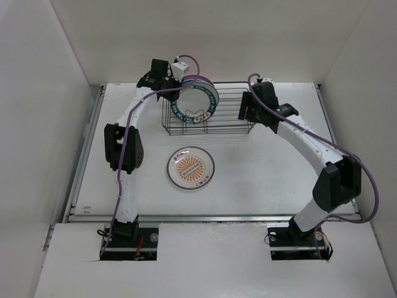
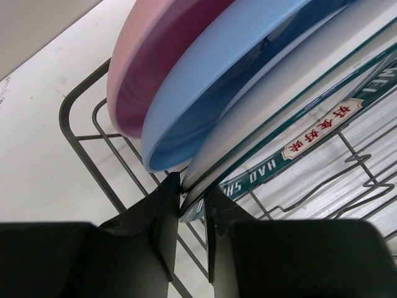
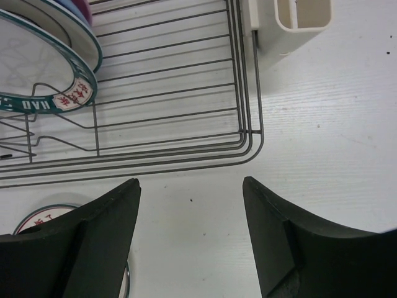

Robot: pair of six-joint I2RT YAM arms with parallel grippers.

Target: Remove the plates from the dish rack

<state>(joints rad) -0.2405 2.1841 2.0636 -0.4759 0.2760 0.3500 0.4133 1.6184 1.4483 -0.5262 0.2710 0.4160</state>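
Observation:
The dish rack (image 1: 223, 121) stands at the back of the table. Four plates stand upright at its left end: a pink plate (image 2: 146, 68), a blue plate (image 2: 211, 93) and two white plates with dark green rims (image 2: 291, 133), one also seen as the front plate (image 1: 195, 105). My left gripper (image 2: 193, 186) is shut on a dark-rimmed plate's rim, one finger on each face, above the rack (image 1: 169, 76). A white plate with an orange sunburst (image 1: 190, 167) lies flat on the table. My right gripper (image 3: 191, 182) hangs open and empty by the rack's right end (image 1: 247, 113).
A cream plastic cup (image 3: 303, 15) hangs on the rack's end near my right gripper. The rack's wire corner (image 3: 251, 139) lies just beyond the right fingertips. White walls enclose the table on the left, back and right.

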